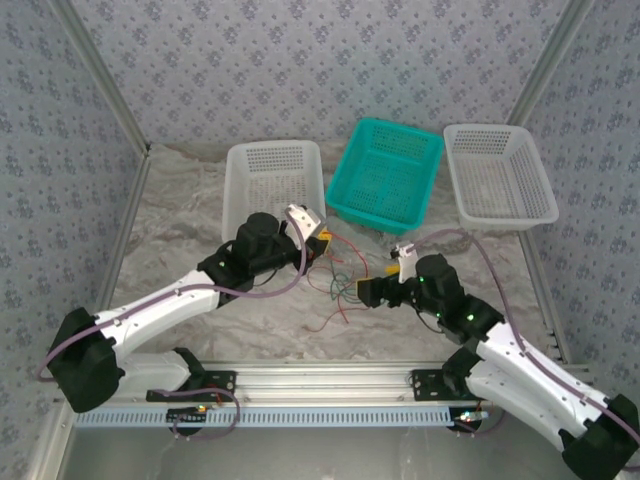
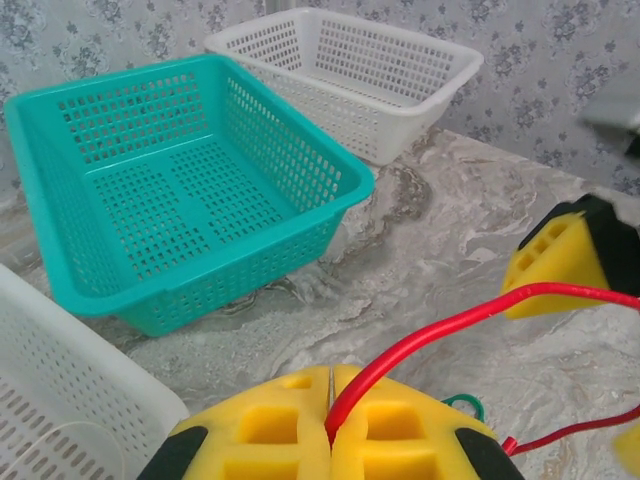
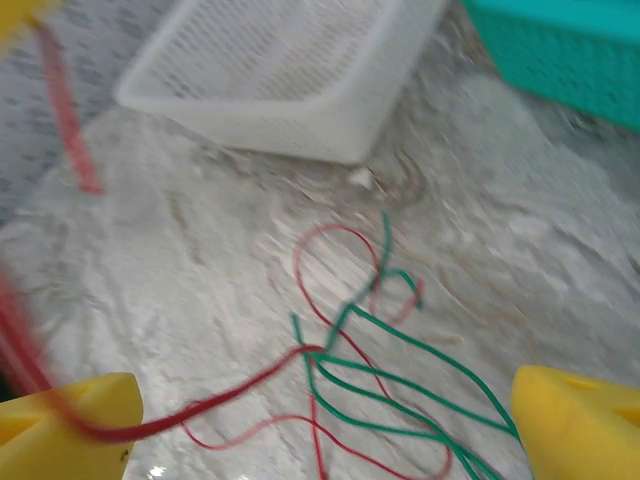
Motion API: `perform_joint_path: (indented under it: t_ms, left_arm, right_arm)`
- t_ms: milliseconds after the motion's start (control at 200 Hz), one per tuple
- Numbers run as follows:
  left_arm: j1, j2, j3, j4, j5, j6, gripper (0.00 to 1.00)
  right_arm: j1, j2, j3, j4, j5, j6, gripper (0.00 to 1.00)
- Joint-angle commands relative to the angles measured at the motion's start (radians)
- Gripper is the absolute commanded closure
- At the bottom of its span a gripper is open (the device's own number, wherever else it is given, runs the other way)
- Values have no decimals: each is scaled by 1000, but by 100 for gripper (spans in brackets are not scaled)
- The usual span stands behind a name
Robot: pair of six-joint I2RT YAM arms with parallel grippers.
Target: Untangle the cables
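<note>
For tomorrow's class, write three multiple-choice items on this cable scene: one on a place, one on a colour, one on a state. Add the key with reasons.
1. Where does the teal basket stand?
A) between the two white baskets
B) stacked inside a white one
C) beside the arm bases

2. What colour is the cable pinched in the left hand?
A) green
B) red
C) blue

3. How is the right hand?
A) shut on a cable
B) shut on nothing
C) open

Key: 1 A, the top view shows a white basket on each side of it; 2 B, the cable coming out between the closed pads is red; 3 C, its yellow fingers stand far apart.
</note>
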Motion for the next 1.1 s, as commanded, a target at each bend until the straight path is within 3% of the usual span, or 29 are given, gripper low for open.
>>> perform_joint_path:
  t_ms: [0, 85, 260, 450, 495, 585, 650, 779, 874, 944, 1099]
  left_arm:
    - [-6, -32, 36, -26, -18, -2, 100]
    - [-6, -42, 33, -27, -18, -7, 100]
    - [-6, -57, 0, 28, -27, -56, 100]
    - [2, -73, 75, -43, -65, -161, 100]
    - [7, -67, 103, -73, -70, -162, 100]
    - [20, -64, 134, -98, -74, -175, 100]
    - [36, -82, 141, -85, -65, -215, 100]
    - [106, -89, 203, -108, -49, -358, 100]
    - [131, -87, 269, -144, -35, -372, 100]
    - [135, -87, 304, -155, -13, -368, 100]
    - [137, -99, 356, -184, -30, -385, 100]
  right_arm:
    - [2, -24, -35, 161, -123, -89, 5]
    - [14, -9, -77, 360, -148, -142, 5]
    - [99, 138, -174, 756, 195, -281, 5]
    - [111, 396, -174, 907, 215, -404, 14]
    - [110, 457, -161, 918, 217, -406, 19]
    - [113, 562, -89, 834, 244, -376, 41]
    - [120, 622, -63, 791, 284, -324, 52]
    - [113, 703, -77, 821, 396, -226, 62]
    - [98, 735, -65, 749, 489, -178, 75]
    - [72, 740, -87, 754, 488, -143, 82]
    - [27, 726, -120, 755, 474, -93, 82]
